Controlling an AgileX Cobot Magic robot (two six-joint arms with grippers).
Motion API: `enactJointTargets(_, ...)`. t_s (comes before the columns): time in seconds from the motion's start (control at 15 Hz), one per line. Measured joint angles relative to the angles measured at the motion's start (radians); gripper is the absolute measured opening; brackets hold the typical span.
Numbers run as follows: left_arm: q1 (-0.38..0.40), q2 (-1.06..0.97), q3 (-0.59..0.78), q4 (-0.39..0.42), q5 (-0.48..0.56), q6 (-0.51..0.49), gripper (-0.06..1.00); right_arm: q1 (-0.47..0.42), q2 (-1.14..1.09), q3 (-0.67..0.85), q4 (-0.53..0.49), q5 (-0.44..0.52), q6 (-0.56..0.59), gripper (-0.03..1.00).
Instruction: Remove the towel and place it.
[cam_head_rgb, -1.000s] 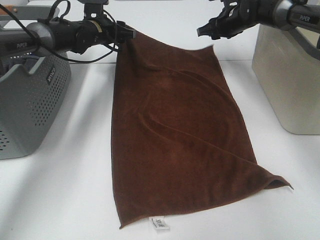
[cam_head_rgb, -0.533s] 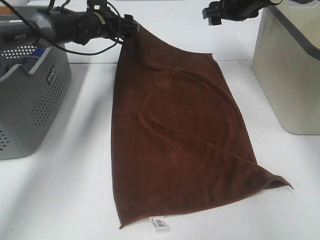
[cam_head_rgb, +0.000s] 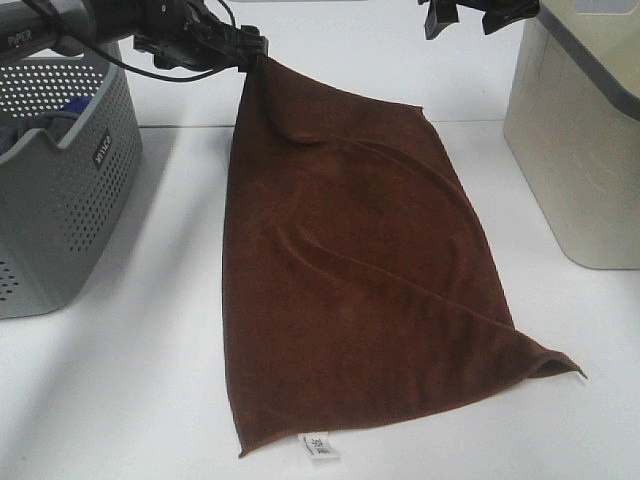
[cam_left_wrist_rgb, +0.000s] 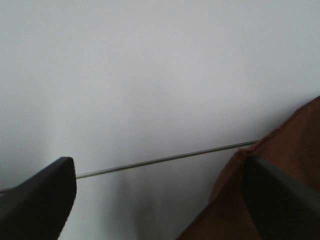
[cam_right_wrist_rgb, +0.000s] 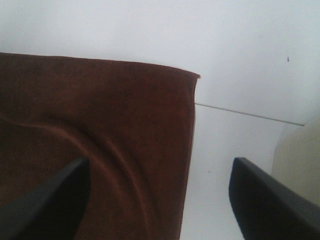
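Note:
The dark brown towel lies spread flat down the middle of the white table, its small white tag at the near edge. Its far left corner is still lifted off the table and hangs against my left gripper. In the left wrist view that gripper is open wide, and the towel clings to one finger. My right gripper hovers open and holds nothing, high above the far right corner. Its wrist view shows that corner of the towel flat below the gripper.
A grey perforated basket stands at the left with a blue-grey cloth inside. A beige bin stands at the right. Bare white table lies on both sides of the towel.
My right arm has risen and drawn back toward the far side. The right gripper has moved away from the towel's corner. The left jaws have spread, with the far left corner still hanging up.

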Motion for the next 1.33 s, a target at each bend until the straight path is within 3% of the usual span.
enactJointTargets(0.2,0.0,-0.001,0.0,-0.043,0.079,0.0,0.95,0.0,-0.022,0.0,0.005,0.075,0.0,0.73)
enactJointTargets(0.4,0.0,-0.001,0.0,-0.052,0.116,0.0,0.99,0.0,-0.025,0.0,0.011,0.119,0.0,0.73)
enactJointTargets(0.67,0.0,-0.001,0.0,-0.015,0.117,0.0,0.98,0.0,-0.025,0.0,0.037,0.148,0.0,0.73)
enactJointTargets(0.87,-0.002,-0.015,0.0,-0.009,0.117,0.0,0.91,0.0,-0.025,0.0,0.047,0.211,0.001,0.73)
enactJointTargets(1.13,-0.026,-0.149,0.0,-0.01,0.197,0.035,0.88,0.0,-0.045,0.0,0.131,0.338,0.001,0.73)
enactJointTargets(1.33,-0.042,-0.262,0.0,-0.024,0.352,0.099,0.87,0.0,-0.1,0.0,0.194,0.364,0.001,0.73)
